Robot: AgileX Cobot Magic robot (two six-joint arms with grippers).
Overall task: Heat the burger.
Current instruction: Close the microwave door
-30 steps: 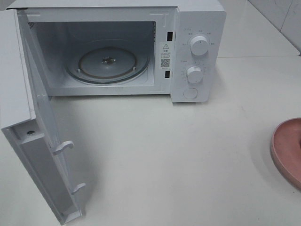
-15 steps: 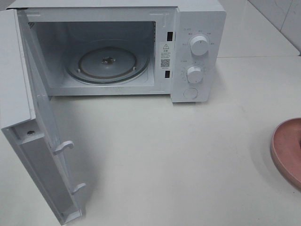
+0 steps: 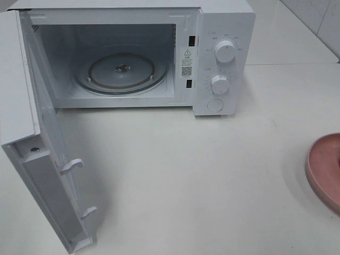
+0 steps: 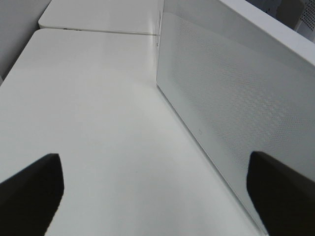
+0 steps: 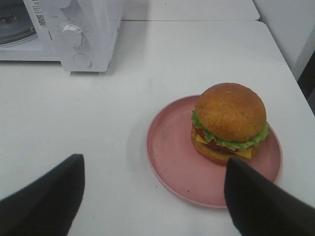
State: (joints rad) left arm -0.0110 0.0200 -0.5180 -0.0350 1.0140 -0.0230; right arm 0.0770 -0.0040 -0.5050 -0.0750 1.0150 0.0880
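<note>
The microwave (image 3: 133, 58) stands at the far edge of the tabletop (image 3: 186, 175), toward the left. Its door (image 3: 37, 159) hangs wide open on the left side, reaching to the near left corner. The glass turntable (image 3: 121, 71) inside is bare.

The left gripper (image 4: 152, 196) sits low over the tabletop beside the door's outer face, fingers well apart, nothing between them. It is on the far side of the door from the burger.

The right gripper (image 5: 152, 196) hovers above the right part of the tabletop, fingers well apart and empty. The burger (image 5: 230, 123) lies just ahead of them, off-centre toward one finger. It stands upright on the plate (image 5: 172, 157), set off the plate's middle, bun on top. It is a tall, roughly round stack, so no long axis governs the grasp; the fingers would need to straddle it from the sides.

The right arm is plainly the nearer. In my judgement the burger is not yet picked up, and loading is still ahead. The next move calls for a short advance and a sideways correction.

Limits of inspection: in the high view only a slice of the plate shows at the right edge; the burger and both grippers are out of frame. Wrist views cut off the finger bases. The dial markings are illegible.
</note>
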